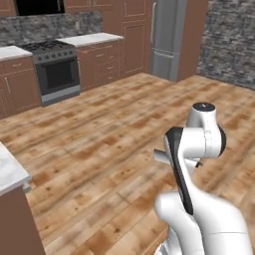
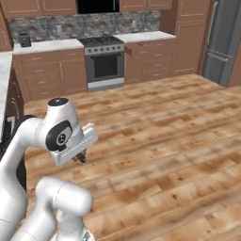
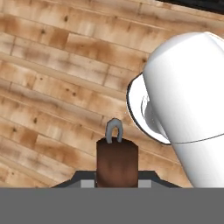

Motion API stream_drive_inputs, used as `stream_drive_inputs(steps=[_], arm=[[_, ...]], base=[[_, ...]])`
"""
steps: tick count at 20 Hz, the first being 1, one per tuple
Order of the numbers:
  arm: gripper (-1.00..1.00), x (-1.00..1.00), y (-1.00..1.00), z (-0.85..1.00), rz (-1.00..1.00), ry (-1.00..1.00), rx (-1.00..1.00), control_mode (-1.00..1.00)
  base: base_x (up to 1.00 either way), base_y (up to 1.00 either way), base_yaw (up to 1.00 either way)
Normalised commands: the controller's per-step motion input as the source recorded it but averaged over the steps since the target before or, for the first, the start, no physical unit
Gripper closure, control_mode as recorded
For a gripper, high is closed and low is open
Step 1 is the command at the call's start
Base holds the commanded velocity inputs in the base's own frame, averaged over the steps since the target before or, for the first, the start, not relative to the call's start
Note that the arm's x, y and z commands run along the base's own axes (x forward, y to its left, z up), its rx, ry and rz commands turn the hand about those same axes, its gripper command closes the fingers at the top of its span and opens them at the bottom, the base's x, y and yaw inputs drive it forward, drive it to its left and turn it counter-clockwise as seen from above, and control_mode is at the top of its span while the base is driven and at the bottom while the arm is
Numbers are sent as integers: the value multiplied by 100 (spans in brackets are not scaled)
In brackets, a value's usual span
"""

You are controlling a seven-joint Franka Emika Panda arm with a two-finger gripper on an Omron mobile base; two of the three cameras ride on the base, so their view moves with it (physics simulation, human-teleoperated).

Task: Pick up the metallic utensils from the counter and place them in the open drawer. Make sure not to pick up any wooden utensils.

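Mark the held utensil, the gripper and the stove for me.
Dark-handled utensil (image 3: 117,162), hand view, on its brown handle end.
Gripper (image 2: 80,158), right base view, at the dark fingertips.
Stove (image 2: 104,66), right base view, on the oven door.

Two base views behind arm, sharing stove (image 1: 56,67), hand view facing floor (image 3: 52,87) closely
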Motion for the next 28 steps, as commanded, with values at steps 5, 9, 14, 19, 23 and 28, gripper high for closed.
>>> stream_drive_inputs(steps=[5, 9, 14, 19, 23, 28], arm=[[100, 0, 0, 0, 0, 0, 0, 100], [100, 0, 0, 0, 0, 0, 0, 100], [100, 0, 0, 0, 0, 0, 0, 100], [100, 0, 0, 0, 0, 0, 0, 100], [100, 0, 0, 0, 0, 0, 0, 100], [100, 0, 0, 0, 0, 0, 0, 100]], base=[[100, 0, 0], [100, 0, -1], [100, 0, -8], [100, -38, -12], [100, -2, -18], [100, 8, -21]])
